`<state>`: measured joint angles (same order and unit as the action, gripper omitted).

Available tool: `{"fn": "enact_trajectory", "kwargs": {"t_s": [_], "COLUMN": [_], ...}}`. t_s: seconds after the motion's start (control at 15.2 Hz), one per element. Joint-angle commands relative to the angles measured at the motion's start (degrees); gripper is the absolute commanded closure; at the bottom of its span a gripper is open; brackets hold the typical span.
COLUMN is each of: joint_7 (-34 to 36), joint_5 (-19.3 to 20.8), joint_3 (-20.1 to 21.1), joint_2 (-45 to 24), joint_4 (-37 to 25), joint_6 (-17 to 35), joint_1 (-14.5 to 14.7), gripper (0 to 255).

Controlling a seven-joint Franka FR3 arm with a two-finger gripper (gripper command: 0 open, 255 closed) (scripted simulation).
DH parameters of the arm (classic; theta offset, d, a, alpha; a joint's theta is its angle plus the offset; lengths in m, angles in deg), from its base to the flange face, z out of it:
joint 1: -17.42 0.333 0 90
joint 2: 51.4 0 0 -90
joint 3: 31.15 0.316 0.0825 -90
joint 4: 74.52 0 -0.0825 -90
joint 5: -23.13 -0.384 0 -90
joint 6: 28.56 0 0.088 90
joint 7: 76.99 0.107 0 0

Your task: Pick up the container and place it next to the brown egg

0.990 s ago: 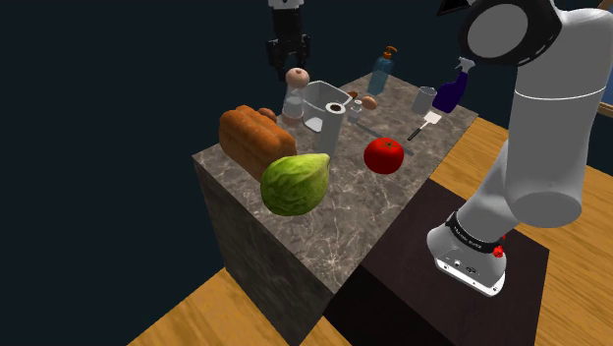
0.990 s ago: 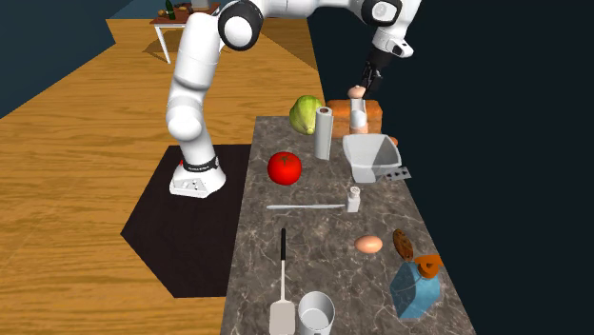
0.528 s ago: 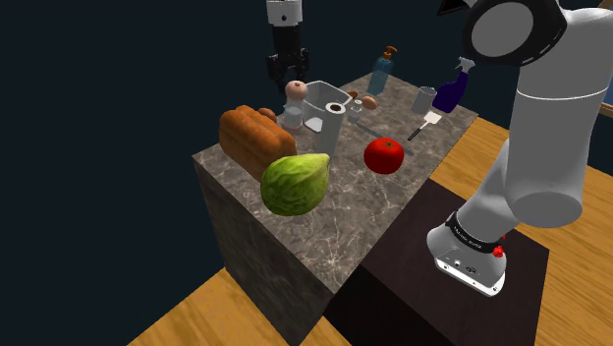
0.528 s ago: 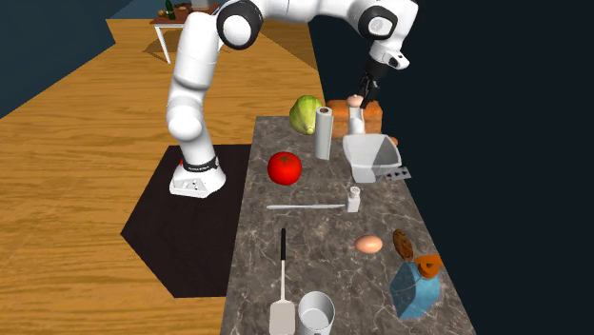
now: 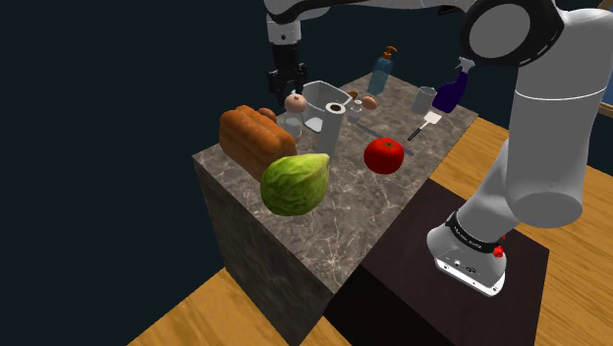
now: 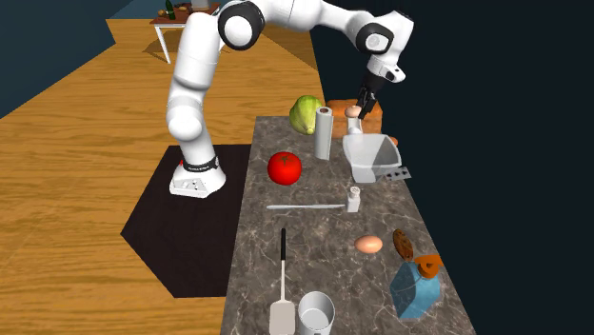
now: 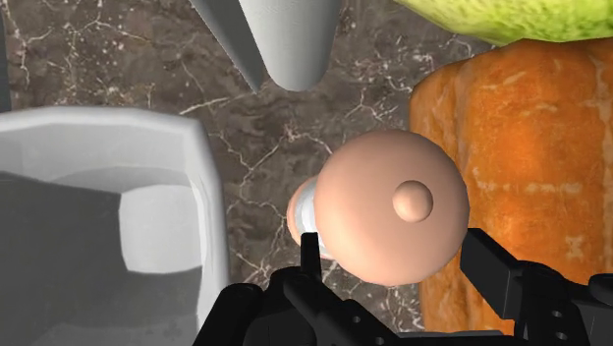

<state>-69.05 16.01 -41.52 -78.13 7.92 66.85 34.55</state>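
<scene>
The container is a clear jar [image 5: 293,120] with a round tan knobbed lid [image 7: 393,206]. It is between the orange bread loaf [image 5: 253,138] and a grey open bin [image 5: 319,103], at the far end of the marble counter in the second exterior view. My gripper [image 5: 290,86] holds the jar by the lid, pointing down. In the wrist view my gripper [image 7: 403,270] is closed on the lid, one finger on each side of it. The brown egg [image 6: 369,245] lies far along the counter, near a blue bottle [image 6: 415,285].
Close around the jar [image 6: 355,121] are the bin [image 6: 371,154], a paper roll [image 6: 324,131] and the loaf [image 7: 521,147]. A green cabbage [image 5: 295,184], a tomato [image 5: 384,155], a shaker [image 6: 353,199], a knife [image 6: 305,206], a spatula [image 6: 283,285] and a mug [image 6: 316,312] share the counter.
The gripper has come down with the jar in its grasp. In both exterior views the jar's lid also sits lower than a second ago.
</scene>
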Motion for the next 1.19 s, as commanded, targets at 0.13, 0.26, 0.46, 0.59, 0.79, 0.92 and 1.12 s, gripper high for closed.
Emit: {"fn": "enact_trajectory", "kwargs": {"t_s": [0.13, 0.26, 0.46, 0.59, 0.79, 0.92, 1.12], "joint_7": [0.0, 0.0, 0.0, 0.0, 0.0, 0.0, 0.2], "joint_5": [-0.1, -0.1, -0.1, -0.1, -0.1, -0.1, -0.2], "joint_3": [0.0, 0.0, 0.0, 0.0, 0.0, 0.0, 0.0], "joint_2": [-0.3, -0.3, -0.3, -0.3, -0.3, -0.7, -2.2], "joint_4": [0.3, 0.3, 0.3, 0.3, 0.3, -2.1, -9.8], "joint_6": [0.7, 0.7, 0.7, 0.7, 0.7, -1.4, -7.5], "joint_1": [0.0, 0.0, 0.0, 0.0, 0.0, -0.2, -0.8], "gripper": [255, 255, 255, 0, 0, 0, 0]}}
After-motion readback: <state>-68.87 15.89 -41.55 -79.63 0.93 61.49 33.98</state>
